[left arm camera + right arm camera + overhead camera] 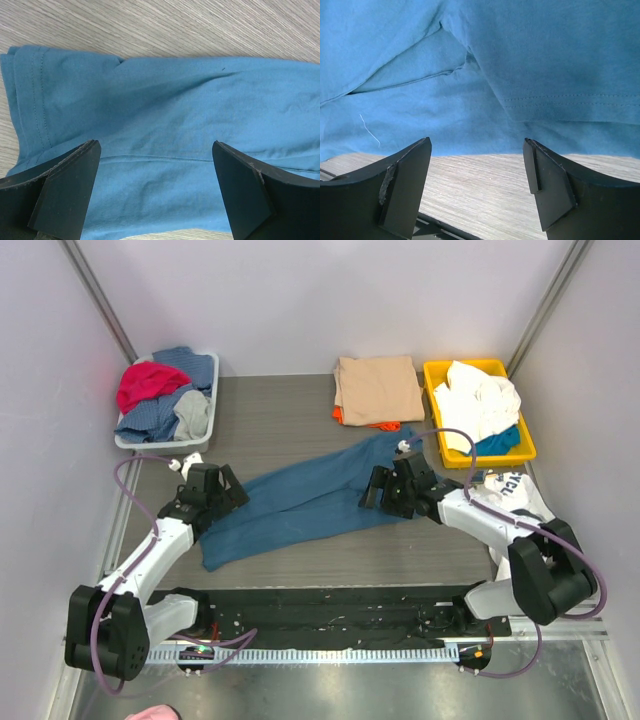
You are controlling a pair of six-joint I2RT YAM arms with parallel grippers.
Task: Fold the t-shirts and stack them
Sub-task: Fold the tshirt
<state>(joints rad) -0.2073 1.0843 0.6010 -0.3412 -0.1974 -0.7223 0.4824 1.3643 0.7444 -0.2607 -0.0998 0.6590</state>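
Note:
The teal-blue t-shirt lies folded lengthwise as a long strip across the table, from front left to back right. My left gripper is open over its left part; the left wrist view shows the cloth between the spread fingers and a hem to the left of them. My right gripper is open at the strip's right part; the right wrist view shows the cloth just beyond the fingers, bare table between them. The tan-beige t-shirt lies folded at the back on the orange one, which peeks out beneath.
A grey bin of red, blue and grey clothes stands at the back left. A yellow bin with white and teal cloth stands at the back right. A white printed garment lies by the right arm.

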